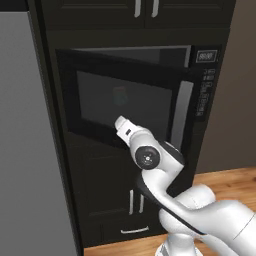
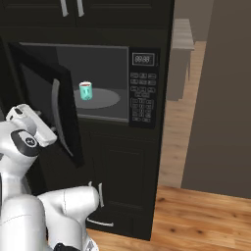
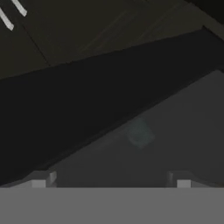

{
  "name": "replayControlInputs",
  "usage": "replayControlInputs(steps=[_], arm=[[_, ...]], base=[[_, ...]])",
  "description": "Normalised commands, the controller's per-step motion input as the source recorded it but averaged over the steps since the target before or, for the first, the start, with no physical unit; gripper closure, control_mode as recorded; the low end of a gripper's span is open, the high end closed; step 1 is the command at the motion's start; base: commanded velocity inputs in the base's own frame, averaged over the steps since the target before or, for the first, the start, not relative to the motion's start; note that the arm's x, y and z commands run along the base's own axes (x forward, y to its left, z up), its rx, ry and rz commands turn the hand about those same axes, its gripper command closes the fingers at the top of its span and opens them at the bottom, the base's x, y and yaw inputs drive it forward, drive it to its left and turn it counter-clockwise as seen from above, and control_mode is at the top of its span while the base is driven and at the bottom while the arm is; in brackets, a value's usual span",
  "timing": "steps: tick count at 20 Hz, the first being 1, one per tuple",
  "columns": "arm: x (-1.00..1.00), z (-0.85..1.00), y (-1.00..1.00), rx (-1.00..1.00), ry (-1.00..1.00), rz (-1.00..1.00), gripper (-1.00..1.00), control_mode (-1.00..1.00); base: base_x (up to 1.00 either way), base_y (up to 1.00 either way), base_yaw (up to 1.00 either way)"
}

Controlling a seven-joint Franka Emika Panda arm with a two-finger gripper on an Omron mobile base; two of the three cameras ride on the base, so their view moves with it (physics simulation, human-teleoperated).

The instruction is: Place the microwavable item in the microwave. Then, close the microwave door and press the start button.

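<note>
The teal mug (image 2: 86,91) with brown liquid stands upright on the grey turntable (image 2: 105,99) inside the black microwave (image 2: 98,54). The microwave door (image 2: 46,93) hangs partly open, swung out to the left, its silver bar handle (image 2: 56,113) on the outer face. In the left base view I see the door (image 1: 125,100) from outside, with the mug (image 1: 120,95) faint through the glass. My gripper (image 3: 110,181) is open with nothing between its fingers, close against the door's outer glass (image 3: 166,144). The mug (image 3: 139,132) shows dimly through it. The keypad panel (image 2: 142,93) is to the right of the cavity.
Dark cabinet doors with short silver handles (image 2: 95,195) sit below the microwave, and others (image 1: 145,7) above it. A tall grey panel (image 1: 25,150) stands close on the left. Wooden floor (image 2: 196,215) lies open to the right.
</note>
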Motion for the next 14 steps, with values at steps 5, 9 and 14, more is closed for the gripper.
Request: replayControlInputs(steps=[5,9,14], arm=[[1.00,0.15,0.00,0.08,0.02,0.00,-1.00,-1.00],[0.99,0.14,0.00,0.09,0.04,0.00,-1.00,-1.00],[0.74,0.06,-0.03,0.08,0.01,0.00,-1.00,-1.00]], base=[[0.00,0.00,0.00],[0.00,0.00,0.00],[0.00,0.00,0.00]])
